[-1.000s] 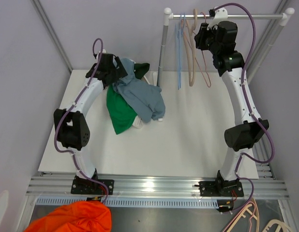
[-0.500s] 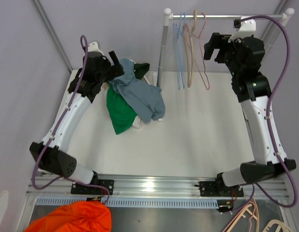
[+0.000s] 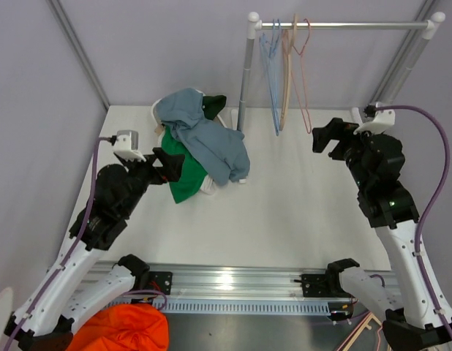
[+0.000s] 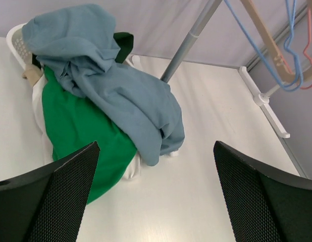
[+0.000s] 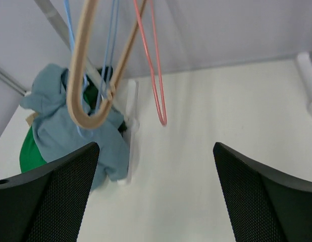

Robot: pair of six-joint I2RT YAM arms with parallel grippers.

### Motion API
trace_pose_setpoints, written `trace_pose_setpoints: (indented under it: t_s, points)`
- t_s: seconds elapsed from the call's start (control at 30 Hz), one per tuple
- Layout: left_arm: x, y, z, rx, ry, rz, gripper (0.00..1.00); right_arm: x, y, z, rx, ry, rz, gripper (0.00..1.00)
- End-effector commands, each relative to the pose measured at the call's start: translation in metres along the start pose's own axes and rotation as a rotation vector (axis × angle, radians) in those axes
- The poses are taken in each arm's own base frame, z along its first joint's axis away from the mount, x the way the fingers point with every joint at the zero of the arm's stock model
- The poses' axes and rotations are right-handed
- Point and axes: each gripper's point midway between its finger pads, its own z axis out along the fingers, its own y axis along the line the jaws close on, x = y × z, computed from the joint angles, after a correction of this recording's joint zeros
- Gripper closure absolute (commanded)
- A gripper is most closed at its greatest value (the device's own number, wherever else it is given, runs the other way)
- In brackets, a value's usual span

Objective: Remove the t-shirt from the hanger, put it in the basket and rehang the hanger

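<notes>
A blue-grey t-shirt (image 3: 205, 139) lies crumpled on top of a green garment (image 3: 183, 179) at the table's back left, off any hanger. It also fills the upper left of the left wrist view as the t-shirt (image 4: 110, 85). Three bare hangers, blue (image 3: 273, 73), tan (image 3: 285, 80) and pink (image 3: 305, 80), hang from the rail (image 3: 350, 25). My left gripper (image 3: 167, 164) hovers open just near-left of the pile, empty. My right gripper (image 3: 328, 137) is open and empty, below and right of the hangers. In the right wrist view the tan hanger (image 5: 80, 101) and pink hanger (image 5: 157, 80) dangle ahead.
A white basket edge (image 4: 17, 40) and a dark green cloth (image 3: 215, 104) show under the pile. The rack's upright post (image 3: 245, 73) stands beside it. An orange cloth (image 3: 116, 333) and spare hangers (image 3: 379, 329) lie off the table's near edge.
My left gripper has drawn back from the pile toward the near left. My right gripper has dropped away from the rail and hangers to the near right, and now stands open.
</notes>
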Motion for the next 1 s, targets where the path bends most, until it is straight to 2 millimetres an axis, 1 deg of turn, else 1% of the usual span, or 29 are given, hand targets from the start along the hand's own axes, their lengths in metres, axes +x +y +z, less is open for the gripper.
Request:
trace_pose_setpoints:
  t_s: [0.0, 0.03, 0.07, 0.1, 0.13, 0.17, 0.2, 0.23, 0.27, 0.3, 0.33, 0.4, 0.43, 0.57, 0.63, 0.67, 0.83, 0.9, 0.97]
  points:
    - [0.019, 0.013, -0.007, -0.023, -0.008, 0.009, 0.0, 0.033, 0.01, 0.0, -0.058, 0.058, 0.086, 0.01]
    - [0.016, 0.016, -0.014, -0.027, -0.031, 0.001, 0.0, 0.058, 0.004, 0.001, -0.049, 0.107, 0.084, 0.01]
    - [0.028, 0.021, -0.015, -0.036, -0.009, 0.003, 0.01, 0.067, 0.005, 0.0, -0.062, 0.118, 0.085, 0.01]
    - [0.031, 0.022, -0.018, -0.033, -0.009, -0.005, 0.0, 0.076, 0.006, -0.002, -0.074, 0.132, 0.089, 0.0]
    - [0.051, 0.028, -0.016, -0.041, 0.024, -0.026, 0.0, 0.079, 0.007, -0.008, -0.086, 0.124, 0.099, 0.01]
    - [0.052, 0.021, -0.021, 0.003, 0.026, -0.046, 0.0, 0.095, 0.004, -0.009, -0.087, 0.146, 0.101, 0.0]
    - [0.056, 0.017, -0.022, 0.03, 0.028, -0.06, 0.0, 0.101, 0.004, -0.011, -0.099, 0.155, 0.102, 0.01]
    - [0.076, 0.02, -0.021, 0.034, 0.07, -0.076, 0.01, 0.1, 0.004, -0.018, -0.109, 0.135, 0.106, 0.01]
    - [0.079, 0.017, -0.023, 0.052, 0.072, -0.085, 0.0, 0.111, 0.001, -0.019, -0.105, 0.149, 0.101, 0.01]
    - [0.083, 0.02, -0.023, 0.044, 0.075, -0.088, 0.0, 0.113, 0.0, -0.022, -0.103, 0.146, 0.098, 0.0]
    - [0.094, 0.025, -0.022, 0.029, 0.096, -0.084, 0.01, 0.113, -0.003, -0.025, -0.094, 0.135, 0.093, 0.01]
    - [0.099, 0.031, -0.023, 0.006, 0.098, -0.073, 0.0, 0.121, -0.008, -0.027, -0.083, 0.146, 0.082, 0.01]
    - [0.105, 0.036, -0.023, -0.011, 0.113, -0.058, 0.0, 0.123, -0.009, -0.028, -0.078, 0.147, 0.075, 0.01]
    - [0.112, 0.044, -0.024, -0.033, 0.124, -0.034, 0.0, 0.14, -0.017, -0.03, -0.063, 0.176, 0.046, 0.0]
    - [0.114, 0.044, -0.024, -0.033, 0.129, -0.028, 0.0, 0.144, -0.016, -0.031, -0.071, 0.186, 0.049, 0.0]
    - [0.112, 0.043, -0.025, -0.031, 0.124, -0.029, 0.01, 0.145, -0.013, -0.031, -0.091, 0.192, 0.05, 0.01]
    - [0.11, 0.044, -0.027, -0.034, 0.12, -0.022, 0.0, 0.143, -0.014, -0.033, -0.084, 0.181, 0.055, 0.01]
    - [0.111, 0.045, -0.027, -0.031, 0.118, -0.025, 0.01, 0.144, -0.014, -0.033, -0.085, 0.186, 0.06, 0.03]
    - [0.11, 0.044, -0.027, -0.03, 0.111, -0.029, 0.01, 0.146, -0.016, -0.033, -0.078, 0.187, 0.056, 0.0]
